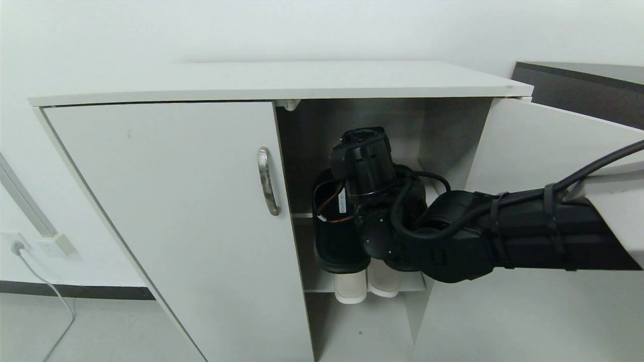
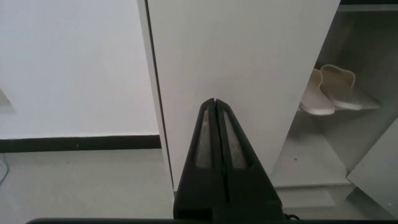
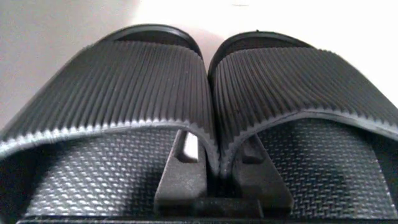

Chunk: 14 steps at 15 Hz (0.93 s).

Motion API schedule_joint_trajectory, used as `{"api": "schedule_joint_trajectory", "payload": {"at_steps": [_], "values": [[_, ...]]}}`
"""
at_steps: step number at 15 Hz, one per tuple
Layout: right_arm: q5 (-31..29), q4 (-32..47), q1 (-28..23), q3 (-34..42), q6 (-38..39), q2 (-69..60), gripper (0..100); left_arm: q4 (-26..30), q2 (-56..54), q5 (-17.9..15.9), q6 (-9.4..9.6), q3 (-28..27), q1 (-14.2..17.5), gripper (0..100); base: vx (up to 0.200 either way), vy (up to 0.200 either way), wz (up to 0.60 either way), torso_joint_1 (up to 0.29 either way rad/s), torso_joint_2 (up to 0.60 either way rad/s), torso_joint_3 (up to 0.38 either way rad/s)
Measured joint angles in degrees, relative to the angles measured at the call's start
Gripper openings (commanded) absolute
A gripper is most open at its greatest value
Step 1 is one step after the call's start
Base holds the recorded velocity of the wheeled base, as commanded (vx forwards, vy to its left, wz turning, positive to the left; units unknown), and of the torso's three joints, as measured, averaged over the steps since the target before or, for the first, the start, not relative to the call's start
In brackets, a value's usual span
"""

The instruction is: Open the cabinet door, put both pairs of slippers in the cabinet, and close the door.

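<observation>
Shelf [image 1: 316, 287] holds white slippers [image 1: 350, 290]; right hand [image 3: 214, 171], at 12 o'clock, clamps black slippers [image 3: 124, 93] just above them. Next: release, withdraw. Left hand [image 2: 214, 124] clenched.

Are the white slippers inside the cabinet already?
In. The white slippers lie side by side on the shelf, past the open right door.

- Bright, even light falls on the front of the cabinet [image 1: 166, 211] and on the wall [image 1: 100, 40] behind it.
- Inside the cabinet we find dim grey shadow.
- The black slippers [image 3: 143, 87] there catch light on their ribbed straps; beneath the straps it is dark.
- The cabinet's top edge bows in our head view, and its sides lean.
</observation>
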Motion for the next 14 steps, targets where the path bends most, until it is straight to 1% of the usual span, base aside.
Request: {"api": "schedule_joint_trajectory", "payload": {"at_steps": [4,6,9,14], "values": [[0.4,0.2,-1.5,-6.4,-1.2,3.2,0,0.0,0.0,0.1,-0.04,0.0,0.0,0,0.000,0.000,0.00,0.000,0.00,0.000],[0.5,0.3,-3.2,-10.5,-1.8,5.8,0,0.0,0.0,0.1,-0.06,0.0,0.0,0,0.000,0.000,0.00,0.000,0.00,0.000],[0.6,0.5,-4.7,-14.4,-2.4,8.5,0,0.0,0.0,0.1,-0.06,0.0,0.0,0,0.000,0.000,0.00,0.000,0.00,0.000],[0.7,8.3,-6.0,-22.1,-2.7,10.8,0,0.0,0.0,0.1,-0.09,0.0,0.0,0,0.000,0.000,0.00,0.000,0.00,0.000]]}}
